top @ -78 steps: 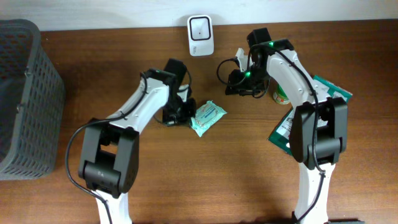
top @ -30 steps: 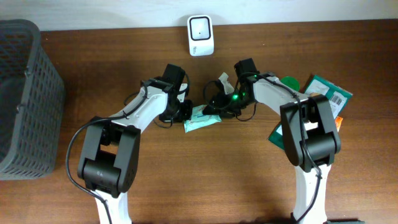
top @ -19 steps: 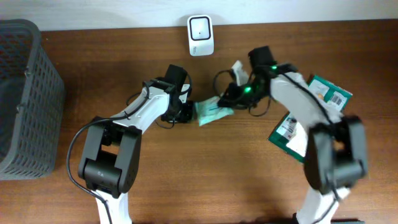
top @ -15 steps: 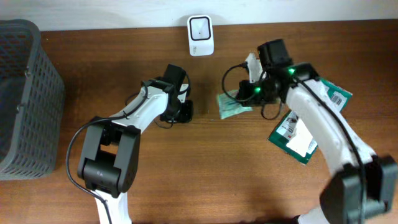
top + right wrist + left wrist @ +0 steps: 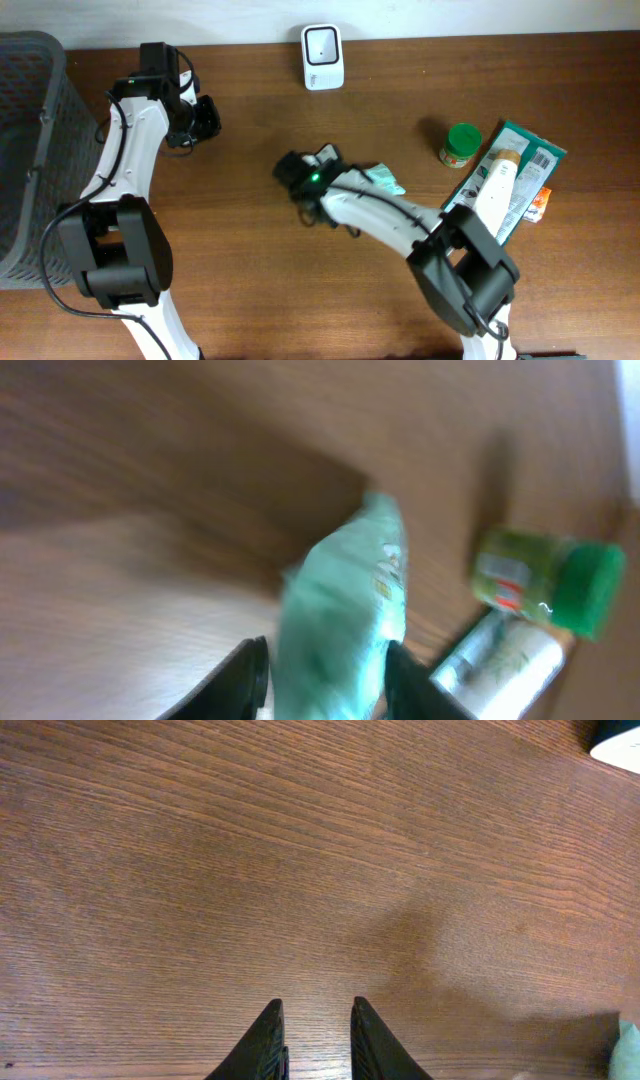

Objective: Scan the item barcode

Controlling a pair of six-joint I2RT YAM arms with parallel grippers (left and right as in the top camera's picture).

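A teal packet [image 5: 384,180] sits mid-table, mostly covered by my right arm. In the right wrist view the packet [image 5: 345,600] is blurred and fills the space between the fingers, but my right gripper [image 5: 322,660] is opening. From overhead the right gripper [image 5: 366,180] points left. A white scanner [image 5: 323,55] stands at the table's back edge, well apart from the packet. My left gripper [image 5: 204,115] is at the back left, over bare wood. Its fingers [image 5: 268,1038] stand a little apart with nothing between them.
A grey basket [image 5: 30,150] stands at the far left. At the right are a green-lidded jar [image 5: 460,145], a white bottle [image 5: 497,185] and a green box [image 5: 528,160]. The jar [image 5: 550,575] and bottle [image 5: 500,650] show beyond the packet.
The left arm let go of the packet and swung away to the back left. The right arm took the packet, carried it right, and has now swung its wrist left over mid-table.
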